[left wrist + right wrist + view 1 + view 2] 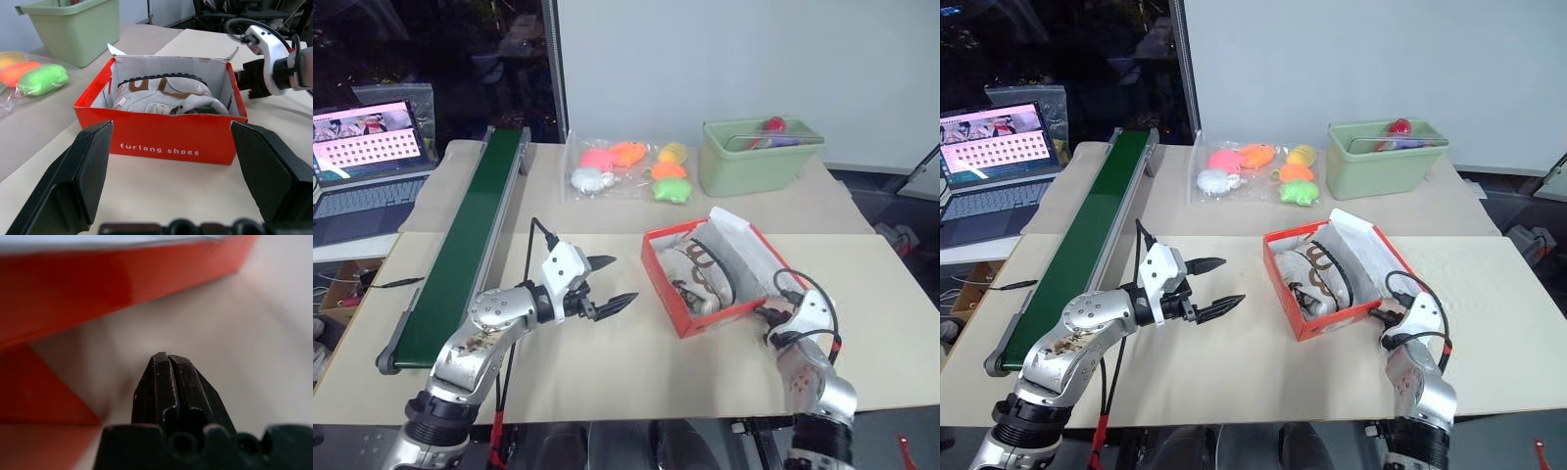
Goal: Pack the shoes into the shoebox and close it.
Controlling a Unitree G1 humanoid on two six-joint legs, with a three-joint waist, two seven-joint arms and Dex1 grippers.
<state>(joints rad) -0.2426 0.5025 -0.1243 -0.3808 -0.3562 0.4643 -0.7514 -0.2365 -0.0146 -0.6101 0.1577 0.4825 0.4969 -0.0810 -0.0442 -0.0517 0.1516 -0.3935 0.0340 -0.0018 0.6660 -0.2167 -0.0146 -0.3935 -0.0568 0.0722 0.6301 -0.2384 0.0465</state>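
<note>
The orange-red shoebox (pixel 677 311) lies open on the table to the right of centre. The white shoes (pixel 697 266) with dark laces lie inside it. Its lid (pixel 751 245) stands raised along the box's right side, white inner face showing. My right gripper (pixel 767 314) is shut and empty, low by the box's near right corner. In the right wrist view its tips (pixel 166 358) point under the red lid (pixel 63 289). My left gripper (pixel 619 279) hovers open and empty left of the box, facing its long red wall (pixel 161 144); the shoes (pixel 161 95) show above that wall.
A pale green bin (pixel 759 157) stands at the back right. A clear bag of colourful plush toys (pixel 626 168) lies behind the box. A green conveyor belt (pixel 475 235) runs along the left, with a laptop (pixel 367 147) beyond it.
</note>
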